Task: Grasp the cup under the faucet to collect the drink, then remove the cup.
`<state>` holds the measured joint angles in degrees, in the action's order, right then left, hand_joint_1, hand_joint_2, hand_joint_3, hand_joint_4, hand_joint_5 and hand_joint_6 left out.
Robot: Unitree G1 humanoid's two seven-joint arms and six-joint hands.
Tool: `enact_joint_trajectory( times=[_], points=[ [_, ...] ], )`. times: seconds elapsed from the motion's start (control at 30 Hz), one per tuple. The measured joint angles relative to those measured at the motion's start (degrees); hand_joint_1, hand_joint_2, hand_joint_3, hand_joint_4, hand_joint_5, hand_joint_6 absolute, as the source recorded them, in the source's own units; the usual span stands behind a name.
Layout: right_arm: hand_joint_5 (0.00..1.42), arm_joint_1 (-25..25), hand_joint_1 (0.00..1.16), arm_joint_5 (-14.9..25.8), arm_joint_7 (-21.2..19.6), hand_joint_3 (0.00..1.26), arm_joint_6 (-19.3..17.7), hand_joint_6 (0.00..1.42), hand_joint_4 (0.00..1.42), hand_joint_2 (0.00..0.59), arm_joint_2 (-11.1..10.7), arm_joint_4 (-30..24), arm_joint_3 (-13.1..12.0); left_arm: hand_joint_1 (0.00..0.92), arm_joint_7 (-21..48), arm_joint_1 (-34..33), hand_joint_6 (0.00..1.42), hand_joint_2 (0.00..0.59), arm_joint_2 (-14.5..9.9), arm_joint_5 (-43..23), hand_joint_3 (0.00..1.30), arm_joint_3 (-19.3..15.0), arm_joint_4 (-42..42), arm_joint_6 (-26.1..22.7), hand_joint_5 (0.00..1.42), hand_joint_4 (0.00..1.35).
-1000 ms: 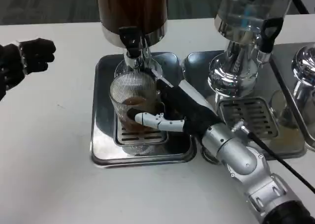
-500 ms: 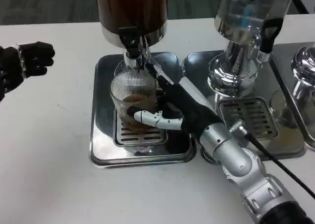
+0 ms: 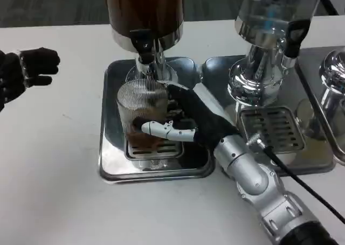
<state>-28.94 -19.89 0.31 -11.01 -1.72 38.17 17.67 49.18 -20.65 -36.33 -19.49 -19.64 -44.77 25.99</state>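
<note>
Right hand (image 3: pixel 186 118) grips the cup (image 3: pixel 143 113): a white finger wraps across the front of the ribbed glass wall, the black palm presses against the cup's right side. The cup sits directly to the left of the palm, under the faucet (image 3: pixel 144 50) of the brown dispenser (image 3: pixel 144 11), which stands just above and beyond the fingers. The cup looks tilted a little toward the left and seems to sit at or just above the grate (image 3: pixel 153 148) of the drip tray (image 3: pixel 110 159); cannot tell whether its base touches the grate. Brown drink shows in the lower part of the cup, below the finger line. Cannot tell if liquid is running from the faucet at this moment. Left hand (image 3: pixel 29 67) hovers over the bench (image 3: pixel 54 191), well to the left of the tray, fingers open with nothing in them. A second, clear dispenser (image 3: pixel 267 35) with its own tray stands to the right of the right forearm. Judgement: collecting step appears done or nearly so, with the removal step in hand. Next move calls for keeping the grip firm and the cup level, clearing the faucet tip above the rim, then drawing the cup toward the robot over the tray's front lip and setting it on open bench. Risk: tilt with liquid inside could spill; rim may catch the faucet if raised.
</note>
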Motion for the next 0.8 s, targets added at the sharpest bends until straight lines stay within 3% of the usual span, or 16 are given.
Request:
enact_joint_trajectory(
  times=[0.23,0.8],
  points=[
    [0.51,0.25,0.63,-1.25,-2.66,0.30,0.03,0.66,0.41,0.199,0.87,-0.05,1.02,0.000,-0.09,0.16,0.28,0.107,-0.28,0.06,0.40,0.00,-0.39,0.00,0.25,0.28],
    [0.67,3.83,0.64,-4.19,-10.60,0.40,-1.29,0.88,0.54,0.203,1.44,-1.60,1.76,0.000,-0.55,0.33,0.29,0.108,-0.31,0.77,0.40,0.18,-0.56,0.01,0.26,0.29]
  ],
)
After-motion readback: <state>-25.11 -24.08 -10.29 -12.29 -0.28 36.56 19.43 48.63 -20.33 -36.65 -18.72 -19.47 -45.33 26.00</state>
